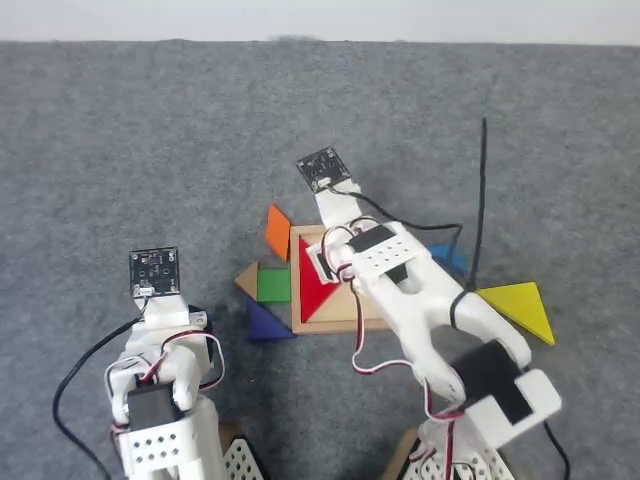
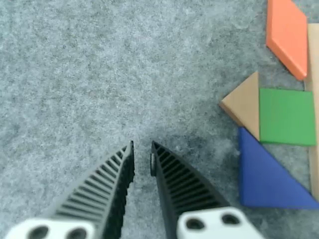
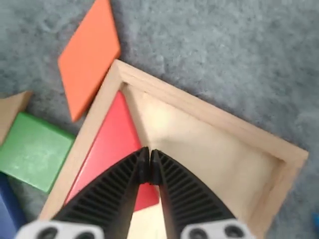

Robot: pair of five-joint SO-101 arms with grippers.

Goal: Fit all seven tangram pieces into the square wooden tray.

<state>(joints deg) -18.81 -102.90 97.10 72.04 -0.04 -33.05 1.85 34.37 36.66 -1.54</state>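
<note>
Over the tray [image 3: 199, 105], my right claw [image 3: 148, 167], closed and empty, meets the edge of the red triangle [image 3: 108, 140]; I should push it slowly leftward.

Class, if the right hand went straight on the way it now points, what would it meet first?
Probably the red triangle in the wooden tray: the right hand points down at its edge, though depth is unclear.

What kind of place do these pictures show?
Probably a robot test bench: a grey felt cover, a left arm and a right arm side by side, and a wooden tray holding a red triangle.
</note>
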